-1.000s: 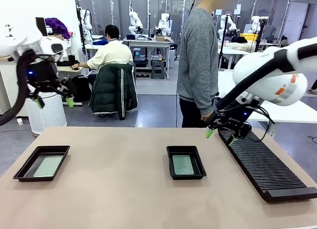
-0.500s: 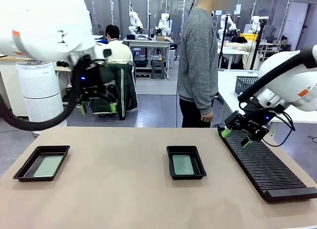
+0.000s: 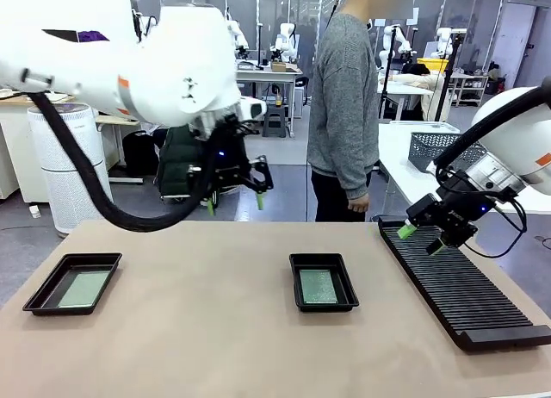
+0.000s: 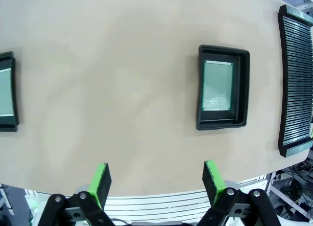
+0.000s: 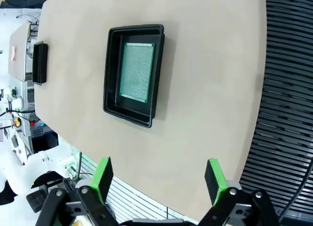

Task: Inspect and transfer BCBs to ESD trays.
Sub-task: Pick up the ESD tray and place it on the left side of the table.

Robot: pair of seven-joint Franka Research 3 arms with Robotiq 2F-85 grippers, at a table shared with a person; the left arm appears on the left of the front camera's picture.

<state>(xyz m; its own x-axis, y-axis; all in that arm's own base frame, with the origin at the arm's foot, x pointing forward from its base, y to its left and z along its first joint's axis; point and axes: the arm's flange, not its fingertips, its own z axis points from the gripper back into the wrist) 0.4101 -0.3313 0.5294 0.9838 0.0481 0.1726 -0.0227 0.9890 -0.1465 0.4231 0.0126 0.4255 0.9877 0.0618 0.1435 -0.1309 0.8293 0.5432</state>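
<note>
Two black ESD trays lie on the table, and each holds one green BCB. The left tray (image 3: 86, 258) carries a pale board (image 3: 83, 289). The middle tray (image 3: 323, 259) carries a darker green board (image 3: 318, 286). My left gripper (image 3: 234, 202) hangs open and empty above the table's far edge, left of the middle tray. Its wrist view looks down on the middle tray (image 4: 222, 122), its board (image 4: 217, 85) and the left tray (image 4: 13, 123). My right gripper (image 3: 420, 239) is open and empty over the far end of the ribbed rack. The right wrist view shows the middle tray (image 5: 111, 74) and its board (image 5: 137, 72).
A long black ribbed rack (image 3: 461, 286) runs along the table's right side, also in the wrist views (image 4: 296, 79) (image 5: 288, 113). A person in a grey sweater (image 3: 344, 105) stands at the far edge, one hand (image 3: 360, 206) hanging near the rack's far end.
My left arm has swung from the far left to above the table's far middle. My right gripper has moved right over the rack's far end. Both stayed open.
</note>
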